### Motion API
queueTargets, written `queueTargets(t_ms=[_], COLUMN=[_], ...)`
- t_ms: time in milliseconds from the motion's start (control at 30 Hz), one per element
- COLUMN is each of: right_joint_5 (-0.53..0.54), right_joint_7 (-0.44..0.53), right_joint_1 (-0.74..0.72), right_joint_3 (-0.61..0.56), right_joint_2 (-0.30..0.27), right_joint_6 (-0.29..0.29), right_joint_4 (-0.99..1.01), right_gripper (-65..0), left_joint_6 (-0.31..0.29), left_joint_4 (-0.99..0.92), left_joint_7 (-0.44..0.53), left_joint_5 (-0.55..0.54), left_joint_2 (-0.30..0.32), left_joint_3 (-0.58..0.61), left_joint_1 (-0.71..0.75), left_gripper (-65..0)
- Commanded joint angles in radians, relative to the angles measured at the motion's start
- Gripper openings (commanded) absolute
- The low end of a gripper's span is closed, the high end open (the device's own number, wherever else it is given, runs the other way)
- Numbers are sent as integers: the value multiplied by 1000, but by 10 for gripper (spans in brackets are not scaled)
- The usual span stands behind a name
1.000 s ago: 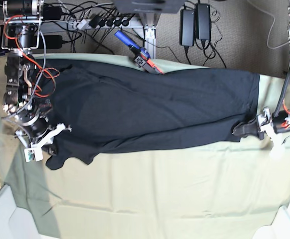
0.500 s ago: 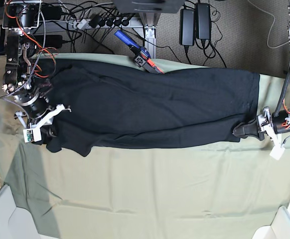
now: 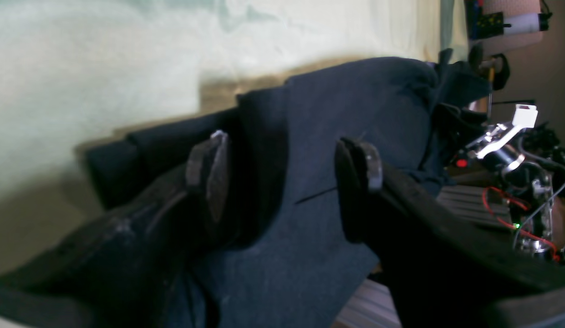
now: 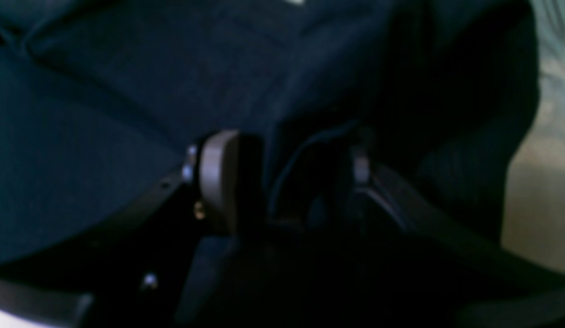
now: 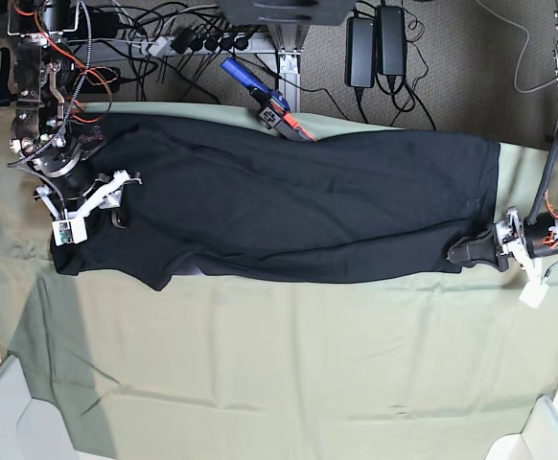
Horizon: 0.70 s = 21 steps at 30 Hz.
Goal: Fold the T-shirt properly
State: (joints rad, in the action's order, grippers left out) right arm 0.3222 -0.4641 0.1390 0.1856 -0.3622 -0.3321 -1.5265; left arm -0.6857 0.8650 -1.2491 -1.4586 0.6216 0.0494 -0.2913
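Observation:
The black T-shirt (image 5: 298, 206) lies stretched out in a long band across the pale green sheet (image 5: 289, 364); no print shows. My left gripper (image 5: 473, 251) is at the shirt's lower right corner. In the left wrist view (image 3: 284, 168) its fingers (image 3: 209, 173) stand apart, with a fold of the shirt (image 3: 309, 237) lying between them. My right gripper (image 5: 102, 213) is over the shirt's left end. In the blurred right wrist view (image 4: 289, 175) its fingers (image 4: 218, 177) also stand apart, with dark cloth (image 4: 104, 136) and a hem between them.
A blue and orange tool (image 5: 265, 101) lies at the sheet's far edge. Power bricks (image 5: 375, 48) and cables lie on the floor beyond. White bin corners show at the bottom left (image 5: 11, 412) and bottom right (image 5: 538, 431). The sheet's near half is bare cloth.
My right gripper has moved toward the far edge, taking the bunched left end with it. That end now lies flatter. My left gripper has barely moved.

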Motion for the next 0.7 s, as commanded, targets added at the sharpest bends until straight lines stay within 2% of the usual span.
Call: queueTargets(t_ms=[0, 300, 400, 500, 533, 633, 667], right_joint_5=[6, 225, 266, 251, 231, 174, 155], right_joint_7=[-13, -177, -159, -118, -106, -89, -80], right_joint_1=[-8, -8, -13, -43, -61, -131, -157], right_joint_3=[27, 251, 241, 179, 151, 68, 45], right_joint_2=[-5, 44, 45, 62, 74, 123, 141], right_joint_6=[-65, -67, -67, -68, -68, -67, -67], right_joint_4=[-26, -249, -285, -274, -263, -211, -187], right_gripper=[-340, -340, -340, -346, -387, -650, -650], left_joint_6=[-12, -12, -12, -12, -12, -12, -12], left_joint_4=[14, 33, 60, 91, 104, 148, 165], left_joint_7=[12, -40, -43, -57, -58, -60, -65], left_joint_5=[-25, -25, -25, -25, -25, -25, -25], left_joint_2=[32, 58, 58, 58, 58, 58, 58], left_joint_3=[-13, -13, -13, -13, -13, -13, -13], left_joint_1=[-22, -21, -21, -21, -21, -21, -21], left_gripper=[-259, -259, -259, -259, -259, -259, -259])
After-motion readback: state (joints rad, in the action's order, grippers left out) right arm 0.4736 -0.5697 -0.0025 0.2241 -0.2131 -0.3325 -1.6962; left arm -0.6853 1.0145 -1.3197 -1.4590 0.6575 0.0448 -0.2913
